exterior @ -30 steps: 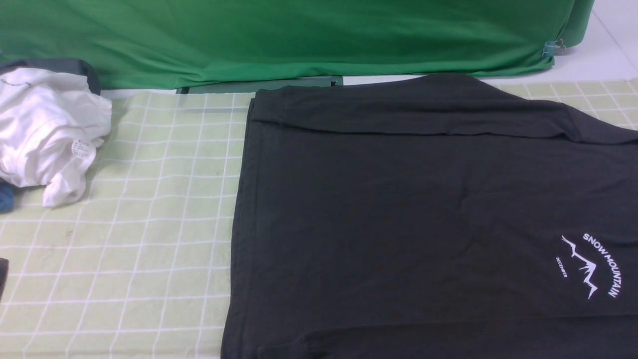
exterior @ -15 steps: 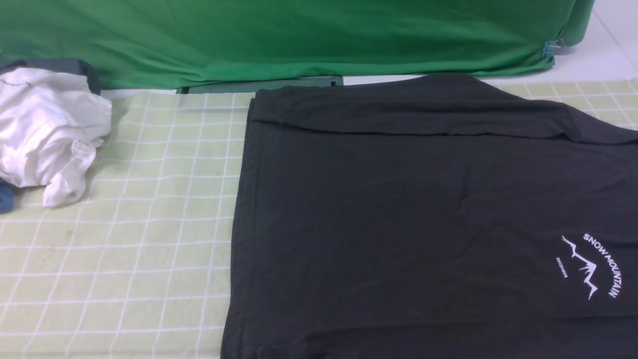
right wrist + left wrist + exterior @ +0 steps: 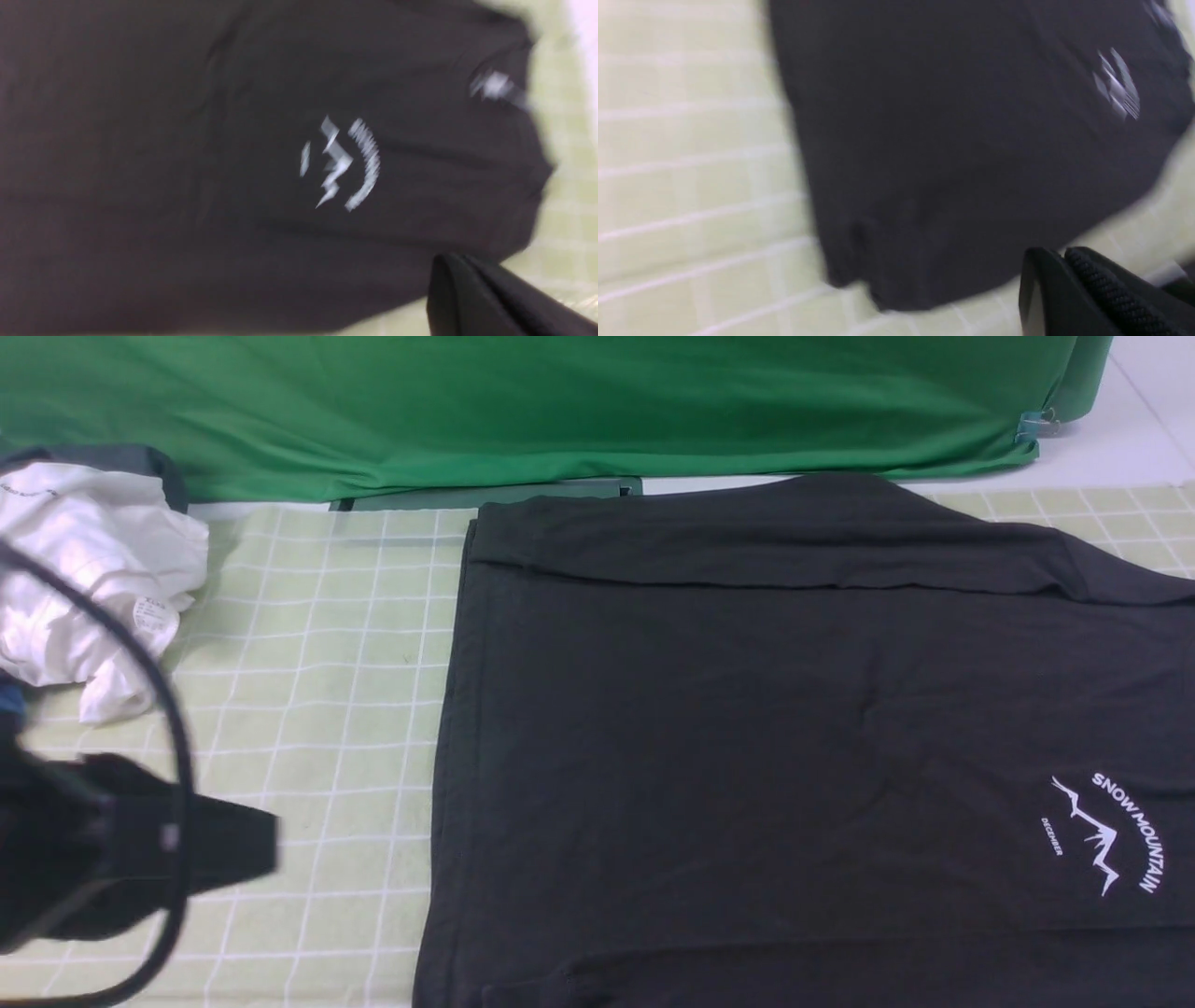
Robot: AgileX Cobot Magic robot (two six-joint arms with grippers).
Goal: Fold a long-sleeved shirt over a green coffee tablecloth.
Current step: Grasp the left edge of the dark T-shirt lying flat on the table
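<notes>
Backdrop: plain deep-green backdrop point(image 3: 560, 411) hangs across the rear
Surface: green coffee tablecloth point(image 3: 308, 709), pale with a white grid, covers the work area
Shirt: long-sleeved shirt point(image 3: 747, 728) lies flat on the tablecloth, centre to right
Progress: early, I judge; a doubled band along the far edge looks like a sleeve turned in, the main body folds are left
Look: black, soft, smooth, few creases
Clutter: white garment point(image 3: 84, 569) crumpled far left, well apart
Left gripper point(image 3: 233, 847): blurred, near the shirt's left edge; nearly shut
Right gripper point(image 3: 486, 303): outside the front view; shut
Print point(image 3: 1111, 835): small white mountain outline
</notes>
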